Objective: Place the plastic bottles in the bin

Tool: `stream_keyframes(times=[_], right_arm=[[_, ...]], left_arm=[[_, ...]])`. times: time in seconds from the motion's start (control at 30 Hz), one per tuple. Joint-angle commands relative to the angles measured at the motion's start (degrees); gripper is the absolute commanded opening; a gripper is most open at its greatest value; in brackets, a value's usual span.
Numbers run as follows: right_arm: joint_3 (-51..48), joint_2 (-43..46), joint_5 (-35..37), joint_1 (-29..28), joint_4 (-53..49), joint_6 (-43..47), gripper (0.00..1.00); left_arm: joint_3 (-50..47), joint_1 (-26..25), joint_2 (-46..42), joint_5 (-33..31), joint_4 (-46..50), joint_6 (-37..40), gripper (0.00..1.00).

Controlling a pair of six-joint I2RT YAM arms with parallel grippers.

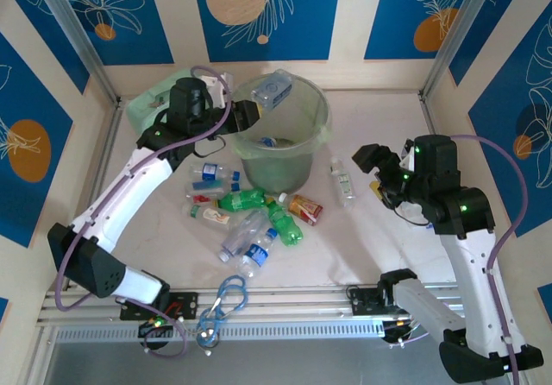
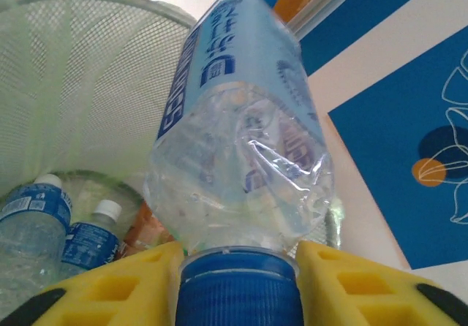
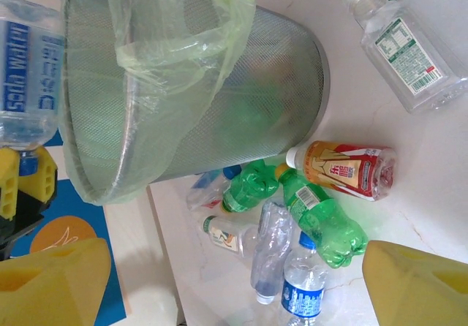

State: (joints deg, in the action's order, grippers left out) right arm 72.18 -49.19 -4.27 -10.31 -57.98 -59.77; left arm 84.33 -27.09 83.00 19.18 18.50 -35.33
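Our left gripper [image 2: 239, 259] releases the blue cap [image 2: 238, 291] of a clear bottle [image 2: 241, 121] above the bin [image 1: 297, 173]; our right gripper [image 3: 238, 271] hangs wide, empty.

Left arm [image 1: 129, 186] stretches forward, left gripper [image 2: 238, 260] opening; right gripper [image 3: 234, 286] wide open.

The pale table [image 1: 362, 247] carries a bin [image 1: 289, 171] near its far edge, a mint case [image 1: 145, 105] in the far left corner, a cluster of bottles [image 1: 242, 200] lying just before the bin, one clear bottle [image 1: 344, 182] lying alone beside the bin toward the right edge, and a coiled blue cord [image 1: 227, 302] at the near edge.
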Motion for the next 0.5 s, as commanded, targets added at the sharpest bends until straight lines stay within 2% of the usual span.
stream_keyframes(times=[0.0,0.2,0.47], right_arm=[[-0.55,0.25,-2.73,1.01,-0.65,1.52,0.9],[-0.63,-0.01,-3.55,2.06,-0.57,1.92,0.9],[-1.82,-1.36,-3.4,2.44,-0.3,3.41,0.9]], left_arm=[[2.85,0.49,0.22,-2.41,0.31,2.24,0.61],[3.73,0.51,-0.49,-3.62,0.58,2.72,0.73],[0.57,0.42,-7.68,-4.79,1.72,2.98,0.75]])
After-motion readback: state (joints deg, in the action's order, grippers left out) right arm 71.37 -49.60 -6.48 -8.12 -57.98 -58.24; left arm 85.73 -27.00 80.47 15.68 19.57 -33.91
